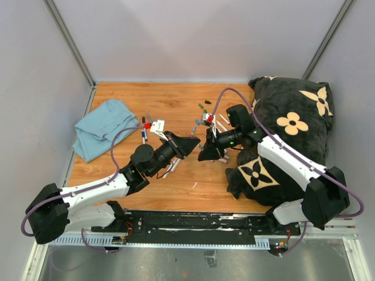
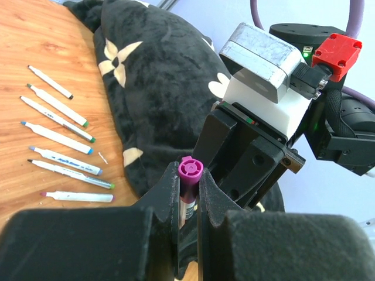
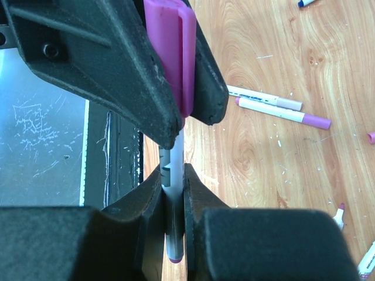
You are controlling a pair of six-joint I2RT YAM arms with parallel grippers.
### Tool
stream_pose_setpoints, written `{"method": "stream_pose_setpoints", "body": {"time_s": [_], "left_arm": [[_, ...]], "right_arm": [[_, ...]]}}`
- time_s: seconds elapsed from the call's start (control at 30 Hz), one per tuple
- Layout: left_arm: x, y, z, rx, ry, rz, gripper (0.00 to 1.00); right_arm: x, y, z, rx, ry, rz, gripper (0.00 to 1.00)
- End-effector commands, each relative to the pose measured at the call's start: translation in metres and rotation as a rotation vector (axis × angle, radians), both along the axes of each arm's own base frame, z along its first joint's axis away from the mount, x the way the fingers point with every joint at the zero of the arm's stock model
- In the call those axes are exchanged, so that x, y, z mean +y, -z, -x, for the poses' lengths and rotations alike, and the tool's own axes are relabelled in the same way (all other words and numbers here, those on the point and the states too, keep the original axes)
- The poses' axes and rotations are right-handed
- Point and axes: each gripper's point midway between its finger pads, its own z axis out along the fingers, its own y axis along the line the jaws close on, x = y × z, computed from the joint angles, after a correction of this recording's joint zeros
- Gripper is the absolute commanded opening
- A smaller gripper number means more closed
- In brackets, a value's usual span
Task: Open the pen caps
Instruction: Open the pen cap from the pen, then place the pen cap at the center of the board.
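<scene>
Clearly seen from the right wrist, the purple cap (image 3: 170,52) is pinched between the left arm's fingers (image 3: 99,58), which close narrowly on its sides. Below it, in one straight line, runs the white barrel (image 3: 174,149) of the same marker. The joint between cap and barrel is partly hidden by the finger edges, so it cannot be told whether the cap sits fully home. The right arm's fingers (image 3: 140,222) clamp tight on that barrel, and its far end pokes out just past them toward the camera.

From above, the two arms meet nose to nose over the middle of the wooden desk (image 1: 176,99), with the marker held off the surface between them.

Several loose caps (image 1: 202,106) lie scattered on the desk beyond the meeting point, near its far edge. In the left wrist view a row of uncapped markers (image 2: 58,139) lies side by side on the wood, just beside a black cushion (image 2: 158,70) with cream flower shapes that takes up the desk's right side. A blue cloth (image 1: 102,126) lies crumpled at the far left, well apart from the arms.
</scene>
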Motion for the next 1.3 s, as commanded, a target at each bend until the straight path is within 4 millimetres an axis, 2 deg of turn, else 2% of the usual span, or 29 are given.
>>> {"method": "stream_pose_setpoints", "body": {"time_s": [0.0, 0.1, 0.2, 0.3, 0.37, 0.43, 0.53, 0.63, 0.7, 0.83, 0.97, 1.07, 1.27], "left_arm": [[0.018, -0.004, -0.010, -0.033, -0.058, -0.002, 0.00], [0.043, -0.020, -0.029, -0.070, -0.138, 0.039, 0.00], [0.073, -0.048, -0.055, -0.125, -0.235, 0.088, 0.00], [0.095, -0.071, -0.075, -0.162, -0.316, 0.114, 0.00], [0.103, -0.080, -0.081, -0.173, -0.335, 0.129, 0.00], [0.107, -0.077, -0.084, -0.165, -0.340, 0.122, 0.00], [0.113, -0.047, -0.081, -0.106, -0.355, 0.086, 0.00], [0.118, 0.008, -0.072, 0.002, -0.358, 0.047, 0.00], [0.119, 0.052, -0.066, 0.092, -0.345, 0.009, 0.00], [0.114, 0.109, -0.061, 0.234, -0.321, -0.063, 0.00], [0.107, 0.144, -0.069, 0.346, -0.313, -0.132, 0.00], [0.097, 0.161, -0.079, 0.408, -0.298, -0.173, 0.00], [0.082, 0.205, -0.097, 0.546, -0.289, -0.271, 0.00]], "right_arm": [[-0.004, -0.010, 0.003, -0.028, -0.026, -0.031, 0.01], [-0.004, -0.002, 0.004, -0.006, -0.039, -0.020, 0.01], [-0.002, 0.006, 0.005, 0.010, -0.057, -0.007, 0.01], [-0.002, 0.014, 0.004, -0.003, -0.062, 0.018, 0.01], [-0.003, 0.020, 0.002, -0.016, -0.056, 0.043, 0.01], [-0.007, 0.027, -0.008, -0.056, -0.018, 0.094, 0.01], [-0.025, 0.060, -0.034, -0.123, 0.074, 0.272, 0.03], [-0.047, 0.096, -0.055, -0.094, 0.116, 0.505, 0.04], [-0.056, 0.118, -0.058, -0.049, 0.114, 0.622, 0.04], [-0.070, 0.144, -0.060, -0.041, 0.111, 0.779, 0.06], [-0.082, 0.159, -0.060, -0.024, 0.110, 0.862, 0.07], [-0.086, 0.169, -0.057, 0.008, 0.091, 0.903, 0.08], [-0.088, 0.177, -0.054, 0.012, 0.075, 0.940, 0.15]]}}
